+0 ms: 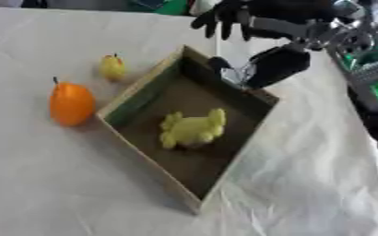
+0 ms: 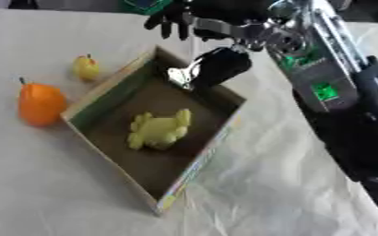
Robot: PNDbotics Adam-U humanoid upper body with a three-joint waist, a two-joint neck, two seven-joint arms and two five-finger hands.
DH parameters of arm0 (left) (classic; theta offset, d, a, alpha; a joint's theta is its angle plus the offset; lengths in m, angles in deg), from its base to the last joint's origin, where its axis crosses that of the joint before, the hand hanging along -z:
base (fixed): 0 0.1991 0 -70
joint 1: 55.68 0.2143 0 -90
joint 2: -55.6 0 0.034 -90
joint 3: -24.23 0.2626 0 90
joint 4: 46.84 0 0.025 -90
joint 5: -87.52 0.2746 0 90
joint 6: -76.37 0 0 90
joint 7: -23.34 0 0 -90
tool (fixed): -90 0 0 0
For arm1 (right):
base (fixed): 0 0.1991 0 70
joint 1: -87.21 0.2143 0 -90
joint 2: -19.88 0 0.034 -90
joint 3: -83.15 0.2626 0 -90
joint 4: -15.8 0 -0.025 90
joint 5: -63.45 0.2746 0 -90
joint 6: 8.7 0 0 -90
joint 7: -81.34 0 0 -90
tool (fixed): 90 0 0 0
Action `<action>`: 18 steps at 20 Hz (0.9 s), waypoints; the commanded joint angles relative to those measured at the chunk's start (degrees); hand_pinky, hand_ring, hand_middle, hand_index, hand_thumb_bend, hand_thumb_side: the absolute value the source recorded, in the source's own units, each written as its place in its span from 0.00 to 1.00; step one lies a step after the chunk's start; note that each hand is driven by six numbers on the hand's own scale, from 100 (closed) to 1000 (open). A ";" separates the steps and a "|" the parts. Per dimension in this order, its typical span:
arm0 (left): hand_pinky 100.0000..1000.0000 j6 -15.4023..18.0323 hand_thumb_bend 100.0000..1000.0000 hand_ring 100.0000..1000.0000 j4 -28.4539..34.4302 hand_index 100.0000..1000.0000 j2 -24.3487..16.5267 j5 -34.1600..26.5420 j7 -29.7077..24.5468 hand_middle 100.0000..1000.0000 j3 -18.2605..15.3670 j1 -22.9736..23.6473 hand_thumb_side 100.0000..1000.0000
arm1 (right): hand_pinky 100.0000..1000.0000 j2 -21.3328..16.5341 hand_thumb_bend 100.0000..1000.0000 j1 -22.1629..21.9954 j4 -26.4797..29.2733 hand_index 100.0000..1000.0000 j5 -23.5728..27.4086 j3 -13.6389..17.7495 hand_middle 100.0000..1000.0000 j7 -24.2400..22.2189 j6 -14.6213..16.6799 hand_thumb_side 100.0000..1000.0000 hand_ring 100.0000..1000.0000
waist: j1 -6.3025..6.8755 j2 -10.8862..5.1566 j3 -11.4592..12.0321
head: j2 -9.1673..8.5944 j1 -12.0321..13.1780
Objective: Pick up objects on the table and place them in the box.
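Where the table [image 1: 55, 184] is draped in a pale, wrinkled cloth, an orange fruit-shaped object [image 1: 70, 104] with a dark stem is seen farthest left, standing just outside the box. A smaller yellow fruit-shaped object [image 1: 112, 67] with a stem is found behind it, near the box's far left wall but apart from it. The box [image 1: 141, 87], shallow and open-topped with pale rims and a dark floor, is set askew at the middle of the table. A lumpy yellow object [image 1: 192, 129] is seen lying on its floor; its exact shape cannot be made out. At the box's far corner, the right hand [image 1: 274, 65] is held over the rim, and whether its fingers are spread or curled cannot be told. At the top edge, its dark fingers are glimpsed, partly cut off. The right arm [image 2: 337, 83] is shown entering from the right.
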 commanded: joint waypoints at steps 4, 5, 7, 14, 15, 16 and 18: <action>0.42 0.69 0.00 0.54 0.98 0.74 -1.81 0.56 0.48 0.55 -0.73 -0.35 1.00 | 0.47 1.25 0.00 -1.64 2.65 0.73 4.31 8.44 0.45 4.96 -4.75 0.21 0.49 | 1.07 -0.83 -1.05 | 0.83 3.12; 0.42 0.84 0.00 0.55 0.98 0.74 -1.92 0.80 0.48 0.55 -0.72 -0.43 1.00 | 0.47 1.55 0.00 -1.92 2.65 0.72 5.07 9.69 0.45 5.73 -5.52 0.23 0.48 | 1.24 -0.83 -1.19 | 0.94 3.46; 0.42 1.04 0.00 0.55 0.98 0.74 -2.13 1.26 0.43 0.55 -0.59 -0.49 1.00 | 0.48 1.95 0.00 -2.17 2.66 0.71 6.53 12.06 0.44 7.19 -6.86 0.25 0.47 | 1.53 -0.85 -1.47 | 1.19 3.95; 0.42 1.48 0.00 0.54 0.98 0.74 -6.15 2.75 0.60 0.56 -0.01 -1.02 0.95 | 0.59 1.21 0.00 -4.55 2.66 0.69 12.79 21.58 0.44 13.45 -6.01 0.28 0.49 | 2.14 -1.05 -2.42 | 1.47 4.91; 0.42 1.32 0.00 0.54 0.98 0.75 -7.57 3.28 0.66 0.56 0.17 -1.34 0.93 | 0.60 0.18 0.00 -6.28 2.66 0.69 17.89 24.91 0.44 18.60 -4.75 0.28 0.50 | 2.08 -1.03 -2.35 | 1.43 4.78; 0.42 1.18 0.00 0.55 0.98 0.75 -9.11 3.97 0.68 0.56 0.35 -1.74 0.92 | 0.61 -1.01 0.00 -8.45 2.66 0.68 23.80 26.50 0.44 25.75 -3.03 0.28 0.50 | 2.03 -1.01 -2.28 | 1.44 4.58; 0.41 0.74 0.00 0.55 0.98 0.75 -12.26 5.87 0.53 0.57 0.75 -2.55 0.88 | 0.62 -3.04 0.00 -12.30 2.66 0.68 31.60 25.22 0.44 42.65 0.18 0.30 0.51 | 1.97 -1.02 -2.14 | 1.53 4.07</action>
